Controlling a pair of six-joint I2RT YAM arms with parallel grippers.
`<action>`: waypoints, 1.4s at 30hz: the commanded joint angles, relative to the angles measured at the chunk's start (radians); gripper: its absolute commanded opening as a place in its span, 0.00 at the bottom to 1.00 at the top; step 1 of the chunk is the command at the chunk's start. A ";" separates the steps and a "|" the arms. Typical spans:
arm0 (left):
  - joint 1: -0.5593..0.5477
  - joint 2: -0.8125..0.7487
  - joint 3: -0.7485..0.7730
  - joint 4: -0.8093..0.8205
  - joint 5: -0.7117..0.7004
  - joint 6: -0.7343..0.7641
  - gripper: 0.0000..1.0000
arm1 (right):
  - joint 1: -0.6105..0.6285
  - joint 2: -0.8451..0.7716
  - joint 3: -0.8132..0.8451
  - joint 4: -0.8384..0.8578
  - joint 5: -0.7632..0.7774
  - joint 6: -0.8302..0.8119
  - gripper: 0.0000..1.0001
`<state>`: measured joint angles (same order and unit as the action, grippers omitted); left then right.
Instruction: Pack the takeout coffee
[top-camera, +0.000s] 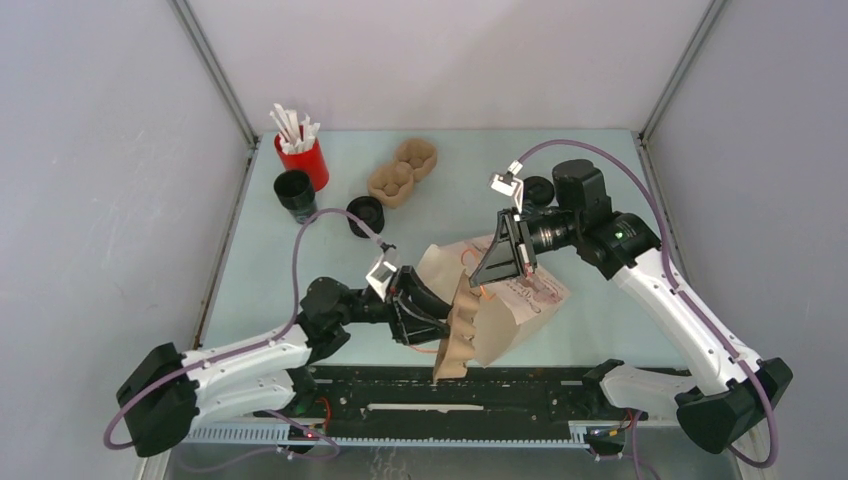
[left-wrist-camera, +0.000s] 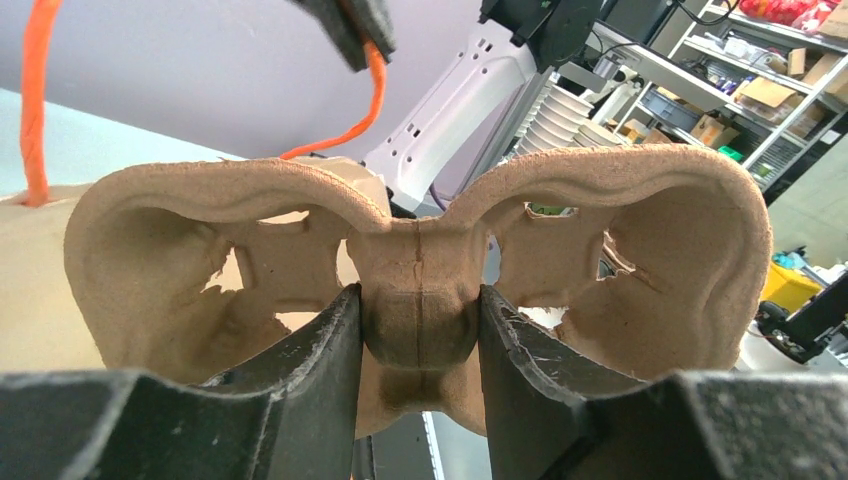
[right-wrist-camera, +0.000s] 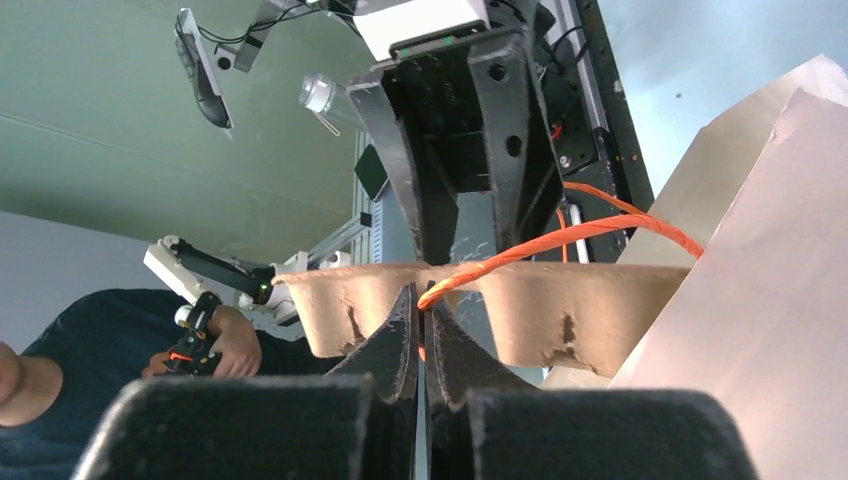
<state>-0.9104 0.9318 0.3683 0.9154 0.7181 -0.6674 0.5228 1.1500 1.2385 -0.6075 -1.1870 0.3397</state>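
The takeout coffee (top-camera: 295, 192), a small black cup, stands at the back left of the table, far from both grippers. My left gripper (top-camera: 440, 325) is shut on the middle ridge of a brown pulp cup carrier (top-camera: 460, 335), held on edge at the mouth of the brown paper bag (top-camera: 520, 300). In the left wrist view both fingers (left-wrist-camera: 320, 350) press on the carrier's (left-wrist-camera: 640, 250) centre. My right gripper (right-wrist-camera: 421, 300) is shut on the bag's orange cord handle (right-wrist-camera: 560, 238), above the bag's mouth (top-camera: 480, 282).
A red cup of white sticks (top-camera: 300, 155) stands behind the coffee. A squat black round piece (top-camera: 365, 215) sits to its right. More pulp carriers (top-camera: 402, 172) lie at the back centre. Another black round thing (top-camera: 538, 190) shows behind the right arm.
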 joint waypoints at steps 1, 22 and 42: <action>0.010 0.063 0.030 0.097 0.052 -0.032 0.40 | -0.010 -0.030 0.001 -0.014 -0.049 -0.031 0.00; 0.009 0.270 0.223 -0.358 -0.225 0.469 0.38 | -0.016 -0.019 0.001 -0.062 -0.158 -0.071 0.00; -0.124 0.348 0.265 -0.441 -0.771 0.529 0.36 | -0.014 -0.051 -0.059 0.079 -0.062 0.056 0.00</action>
<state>-1.0050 1.2781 0.5957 0.4664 0.1284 -0.1967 0.5102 1.1320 1.2102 -0.6308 -1.2602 0.3157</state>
